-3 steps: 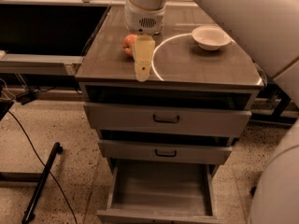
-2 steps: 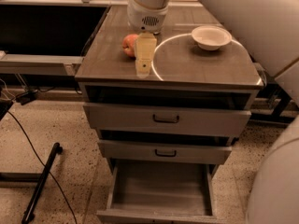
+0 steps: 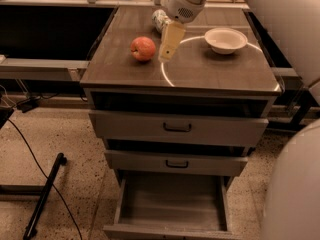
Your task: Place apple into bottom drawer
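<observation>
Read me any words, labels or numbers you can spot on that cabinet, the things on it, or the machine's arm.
None can be read.
The can, behind the pincer that hangs over the cabinet top beside the apple: any label is too blurred to read.
The apple, the white bowl, the drawer fronts and the open bottom drawer: no writing shows.

We see the white arm (image 3: 280,19) come in from the upper right corner, its thick link slanting across the top of the view toward the middle. It ends in a rounded wrist (image 3: 182,4) with a small dotted grille on its underside. Below the wrist the cream-coloured gripper (image 3: 166,56) hangs in the upper middle of the view, pointing down and tilted slightly left. At the lower right we see a broad white curved shell (image 3: 295,184) of the robot's body.
</observation>
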You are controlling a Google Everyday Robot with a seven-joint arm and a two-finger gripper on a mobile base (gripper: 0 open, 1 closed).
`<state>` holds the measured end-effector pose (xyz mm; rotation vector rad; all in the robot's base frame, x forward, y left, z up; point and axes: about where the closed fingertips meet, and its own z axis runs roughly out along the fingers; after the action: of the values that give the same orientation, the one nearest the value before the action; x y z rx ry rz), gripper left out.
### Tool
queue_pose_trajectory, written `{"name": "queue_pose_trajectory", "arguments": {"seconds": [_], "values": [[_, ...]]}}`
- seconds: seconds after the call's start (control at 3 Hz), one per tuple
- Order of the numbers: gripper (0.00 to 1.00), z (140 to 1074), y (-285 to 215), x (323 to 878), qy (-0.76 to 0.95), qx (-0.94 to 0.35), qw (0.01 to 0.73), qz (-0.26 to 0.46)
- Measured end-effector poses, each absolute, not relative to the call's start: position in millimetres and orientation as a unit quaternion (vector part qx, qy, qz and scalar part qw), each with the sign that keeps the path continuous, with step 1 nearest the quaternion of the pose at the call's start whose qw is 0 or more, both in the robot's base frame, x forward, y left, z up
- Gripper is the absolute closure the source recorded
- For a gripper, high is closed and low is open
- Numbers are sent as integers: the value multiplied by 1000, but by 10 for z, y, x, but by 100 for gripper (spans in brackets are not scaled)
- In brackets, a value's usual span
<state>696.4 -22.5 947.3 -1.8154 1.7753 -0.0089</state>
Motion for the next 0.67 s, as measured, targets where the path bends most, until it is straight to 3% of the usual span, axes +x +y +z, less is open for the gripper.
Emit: {"name": "queue_pose_trajectory", "arguments": {"seconds": [0.67], "values": [[0,9159,-35,7576,685,-644,330,87]]}}
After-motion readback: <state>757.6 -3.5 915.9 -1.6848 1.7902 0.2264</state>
